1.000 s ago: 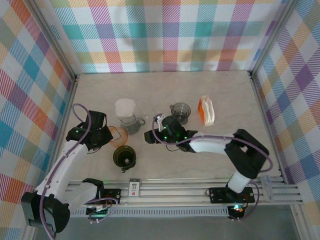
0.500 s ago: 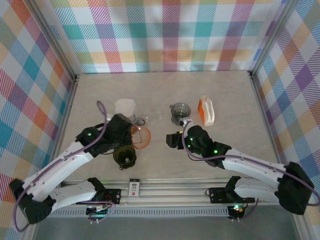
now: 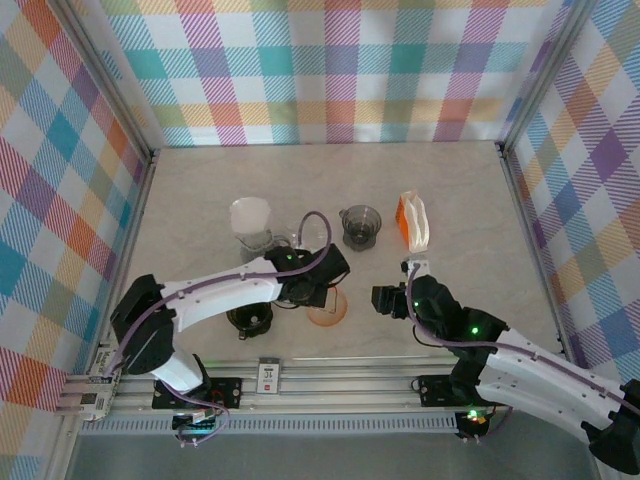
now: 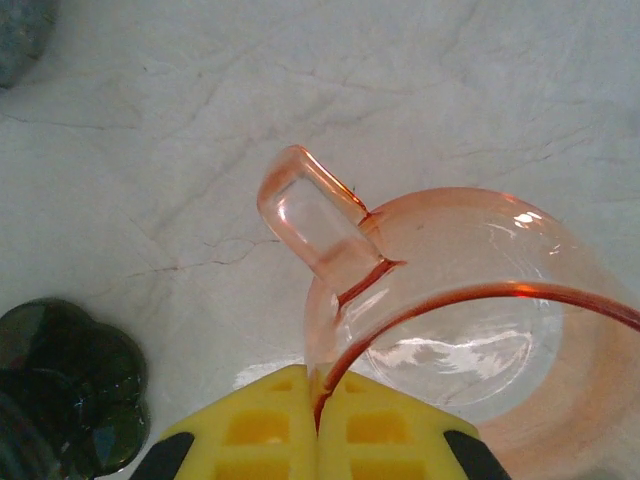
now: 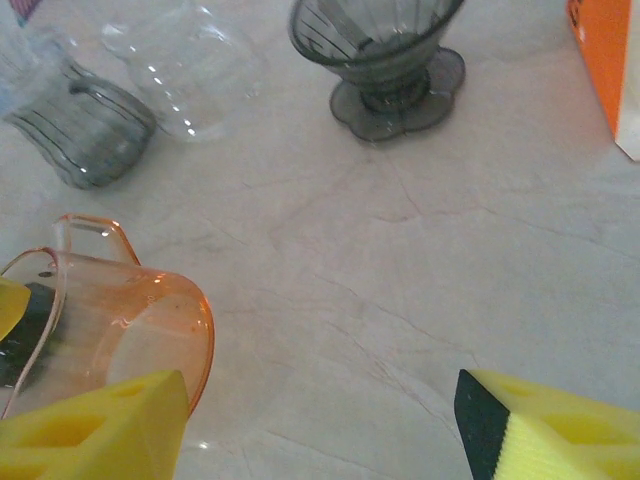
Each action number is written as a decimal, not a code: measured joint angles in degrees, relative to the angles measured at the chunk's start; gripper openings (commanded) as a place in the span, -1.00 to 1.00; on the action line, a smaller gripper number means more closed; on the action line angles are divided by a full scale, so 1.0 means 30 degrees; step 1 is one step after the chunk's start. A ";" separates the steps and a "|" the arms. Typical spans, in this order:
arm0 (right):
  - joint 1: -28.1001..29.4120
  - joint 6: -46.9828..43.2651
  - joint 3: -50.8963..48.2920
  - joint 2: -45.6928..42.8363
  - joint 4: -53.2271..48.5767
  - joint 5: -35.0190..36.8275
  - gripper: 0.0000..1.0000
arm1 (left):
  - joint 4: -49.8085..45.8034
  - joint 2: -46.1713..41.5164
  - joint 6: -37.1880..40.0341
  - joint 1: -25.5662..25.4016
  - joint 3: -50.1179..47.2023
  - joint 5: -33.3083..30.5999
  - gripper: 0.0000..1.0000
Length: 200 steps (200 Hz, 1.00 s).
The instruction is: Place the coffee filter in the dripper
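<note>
My left gripper [image 4: 318, 420] is shut on the rim of a clear orange cup [image 4: 450, 330], which has its handle pointing away. From above, the left gripper [image 3: 322, 288] holds this orange cup [image 3: 328, 306] at the front middle of the table. To its right my right gripper [image 3: 383, 298] stands open with nothing between its fingers. In the right wrist view the gripper [image 5: 320, 430] faces bare table, with the orange cup [image 5: 100, 330] at its left finger. A white coffee filter [image 3: 250, 213] sits in a grey glass pitcher at the back left.
A grey dripper [image 3: 361, 225] stands mid-table, and an orange and white filter pack [image 3: 413, 222] is to its right. A dark green dripper [image 3: 250, 318] sits at the front left, under the left arm. A clear glass piece [image 5: 190, 70] lies between the grey pitcher and the grey dripper.
The left arm has swung right, carrying the orange cup from the left side to the front middle. The right arm has pulled back to the right and nearer the front edge.
</note>
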 measured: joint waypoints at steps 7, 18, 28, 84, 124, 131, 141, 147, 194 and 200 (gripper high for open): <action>0.0000 0.0051 -0.0007 -0.0007 -0.0277 0.0015 0.47 | 0.0007 0.0313 0.0182 -0.0015 0.0058 0.0051 -1.00; 0.0000 0.0073 -0.0015 0.0029 -0.0597 0.0066 0.48 | -0.0066 0.0750 0.0386 -0.0015 0.0255 0.0153 -1.00; 0.0000 0.0080 -0.0015 0.0051 -0.0787 0.0095 0.49 | -0.0073 0.1100 0.0576 -0.0029 0.0503 0.0189 -1.00; 0.0000 0.0211 -0.0015 0.0488 -0.0962 0.0131 0.54 | -0.0109 0.2448 0.1268 -0.0058 0.1188 0.0153 -0.77; 0.0000 0.0503 -0.0007 0.1027 -0.1100 0.0124 0.55 | -0.0051 0.2565 0.1384 -0.0102 0.1253 0.0197 -0.59; 0.0000 0.0568 -0.0007 0.1056 -0.1100 0.0124 0.56 | -0.0051 0.2565 0.1384 -0.0102 0.1253 0.0197 -0.54; 0.0000 0.0612 0.0000 0.1115 -0.1093 0.0124 0.56 | -0.0058 0.2565 0.1377 -0.0102 0.1253 0.0160 -0.44; 0.0000 0.0641 0.0007 0.1173 -0.1086 0.0124 0.56 | -0.0051 0.2565 0.1406 -0.0109 0.1260 0.0138 -0.36; -0.0423 0.0758 0.0590 0.2980 -0.0750 -0.0095 0.58 | 0.0044 0.0663 0.1282 -0.0189 0.1268 -0.0452 0.27; -0.0627 0.0750 0.0794 0.3395 -0.0656 -0.0211 0.58 | 0.0124 0.0044 0.1297 -0.0197 0.1268 -0.0561 0.34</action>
